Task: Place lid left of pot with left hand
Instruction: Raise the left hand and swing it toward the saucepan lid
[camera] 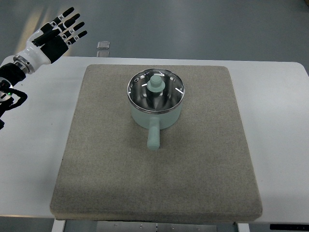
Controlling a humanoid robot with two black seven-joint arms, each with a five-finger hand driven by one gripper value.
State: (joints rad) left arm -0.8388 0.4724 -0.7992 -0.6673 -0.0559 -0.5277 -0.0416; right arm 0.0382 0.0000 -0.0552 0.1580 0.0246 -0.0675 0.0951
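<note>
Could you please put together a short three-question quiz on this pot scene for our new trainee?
1. True or false: the lid is already off the pot.
2. Where does the pot's handle point?
A. toward the far edge of the table
B. toward the camera's side
C. toward the left hand
3. Fill in: the pot stands on a grey ____.

Key
1. False: the lid sits on the pot, knob up.
2. B.
3. Mat. The left hand, fingers spread, hovers at the table's far left corner, holding nothing.
</note>
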